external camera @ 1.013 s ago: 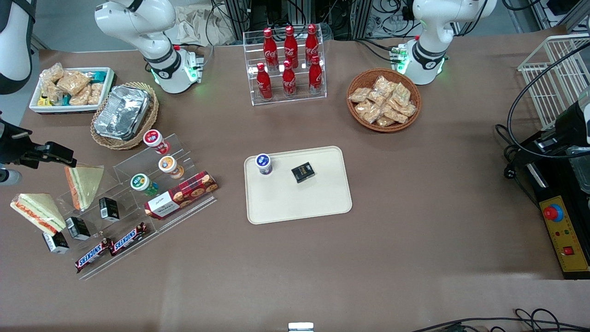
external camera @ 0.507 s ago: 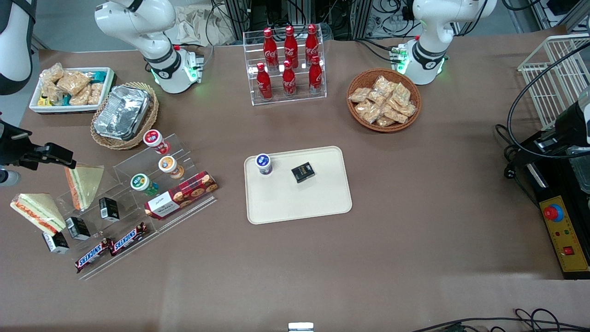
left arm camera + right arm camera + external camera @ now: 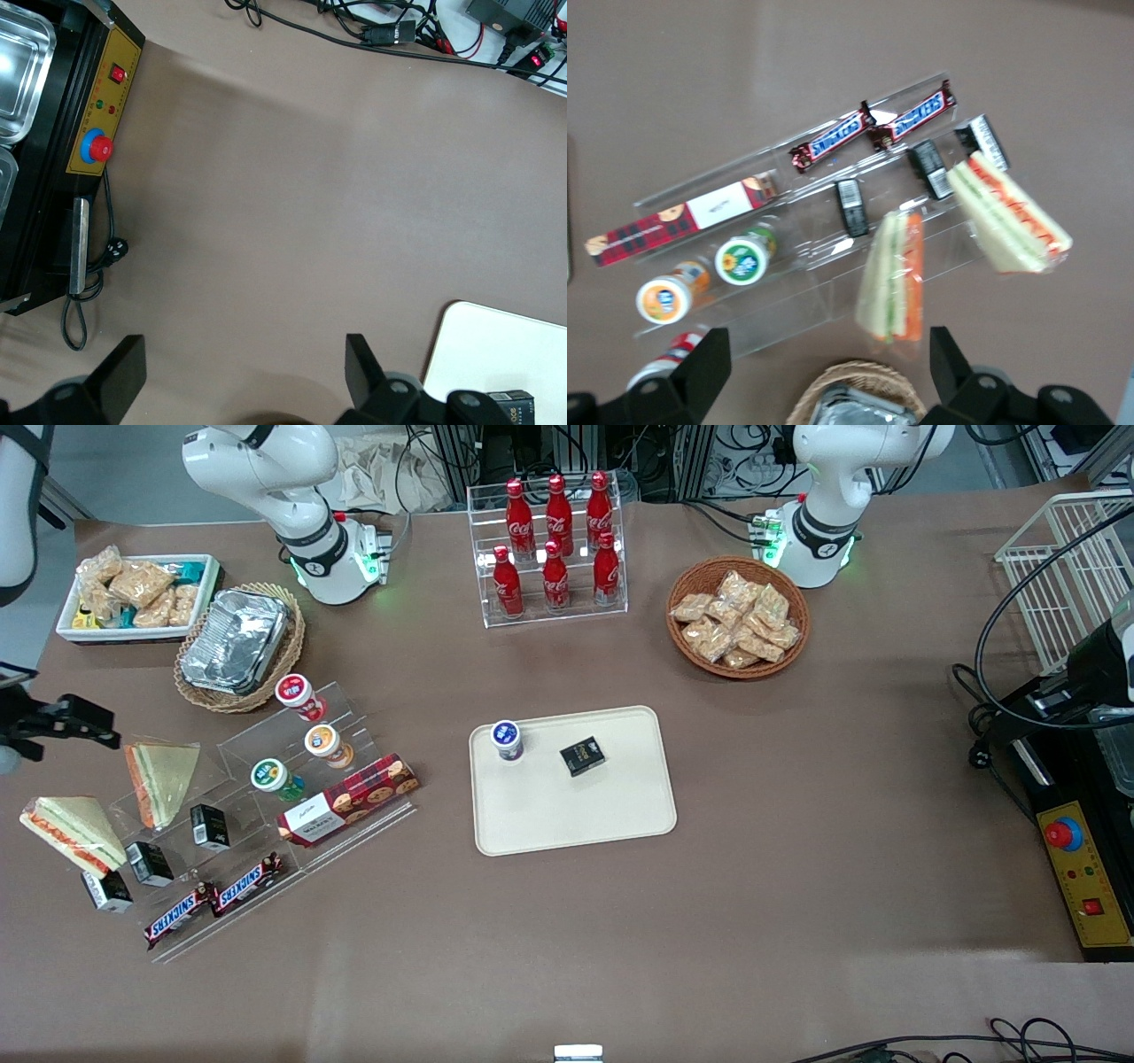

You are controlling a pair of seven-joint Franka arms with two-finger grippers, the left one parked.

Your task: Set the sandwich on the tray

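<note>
The clear-wrapped triangular wedge sandwich with white bread and a red-orange filling stripe [image 3: 73, 833] lay at the lower left of the front frame, propped on the clear acrylic stepped display stand [image 3: 266, 815] at the working arm's end of the table [image 3: 797, 824]. It showed plainly in the wrist view too [image 3: 1014, 215], slanted, with the small black boxes [image 3: 149, 863] just beside it. Right next to it stood the similar wedge with a pale yellow-green face and orange edge [image 3: 159, 779] — the one to avoid.

The right arm's pincer [image 3: 89, 722] hovered at the left edge of the front frame, above the table and near the pale wedge; its fingers [image 3: 700, 372] were spread apart and held nothing. It was closer to the wrong wedge than to the right one.

To do the reach well, the pincer would likely need to come nearer the front camera, centre over the red-striped wedge, and align its fingers across the wedge's thickness — the slippery film could let it slide, so a square, mid-body grip seemed wise.

The large flat cream-beige rectangular plastic tray [image 3: 620, 815] sat mid-frame, well apart, carrying a small blue-lidded cup [image 3: 506, 740] and a black box [image 3: 582, 755]; its nearer half looked free.
</note>
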